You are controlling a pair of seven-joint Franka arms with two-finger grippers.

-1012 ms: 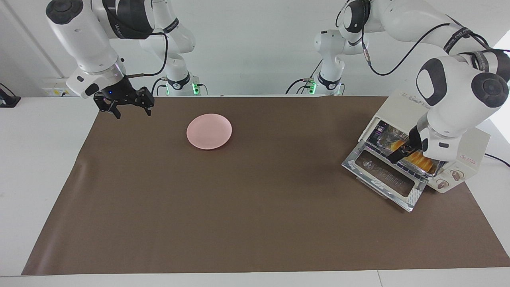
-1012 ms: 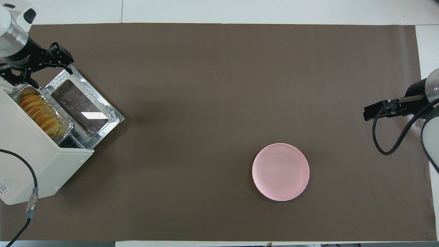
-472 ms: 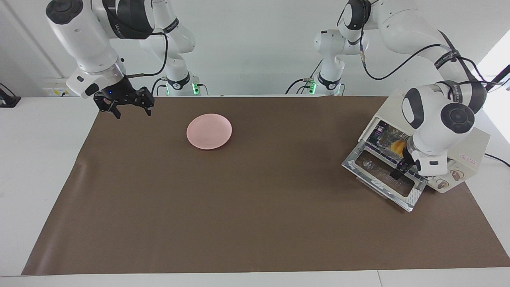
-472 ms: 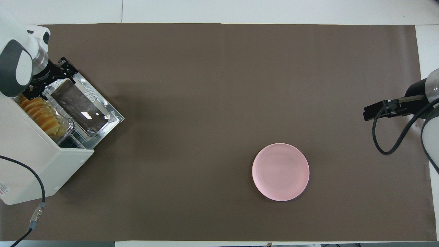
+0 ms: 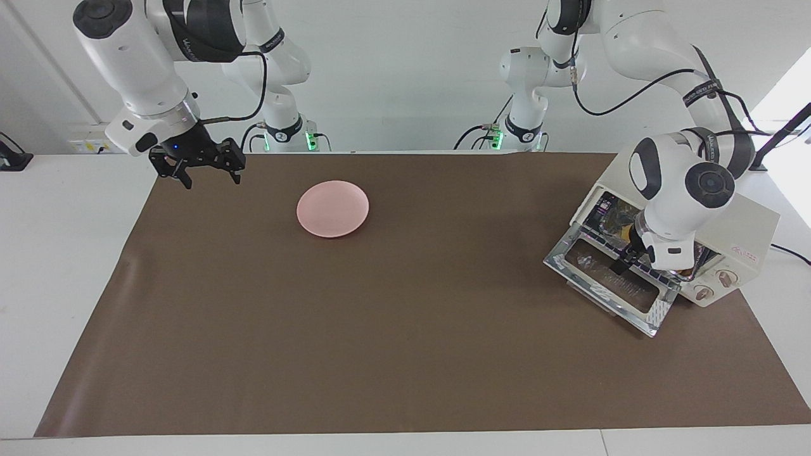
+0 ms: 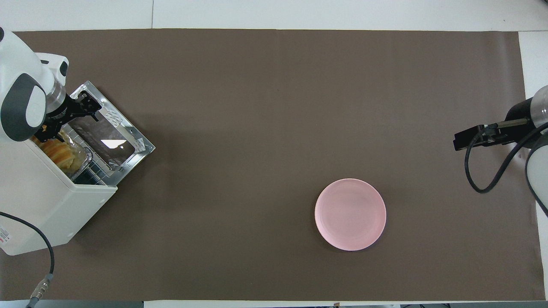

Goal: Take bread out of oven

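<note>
In the facing view we see the oven (image 5: 741,221) at the left arm's end of the desk (image 5: 405,354), standing askew, its glass door (image 5: 611,288) dropped flat onto the brown mat (image 5: 380,304) and opening toward the middle of the desk. Of the bread (image 5: 626,233) only a sliver of orange shows inside the cavity, most of it covered by the left arm's wrist, so we cannot read its direction here. The left claw (image 5: 624,261) hangs at the mouth of the oven, over the hinge end of the door; we cannot tell from this side how wide it stands or whether it touches anything. The right claw (image 5: 204,170) waits in the air over the right arm's end of the desk, its fingers spread and holding nothing. A pink plate (image 5: 332,208) lies on the mat between the two arms, nearer the right one.

In the overhead view the bread (image 6: 60,153) lies in a crinkled foil tray (image 6: 83,159) on the rack just inside the oven (image 6: 47,201), its long axis running along the oven's mouth, parallel to the door's hinge; the wrist covers one end. The left claw (image 6: 70,122) sits over the door (image 6: 109,137) next to the loaf, its fingers apart and gripping nothing that we can make out. The right claw (image 6: 464,140) shows only as a dark bar here. The plate (image 6: 350,214) sits well apart from the oven.
</note>
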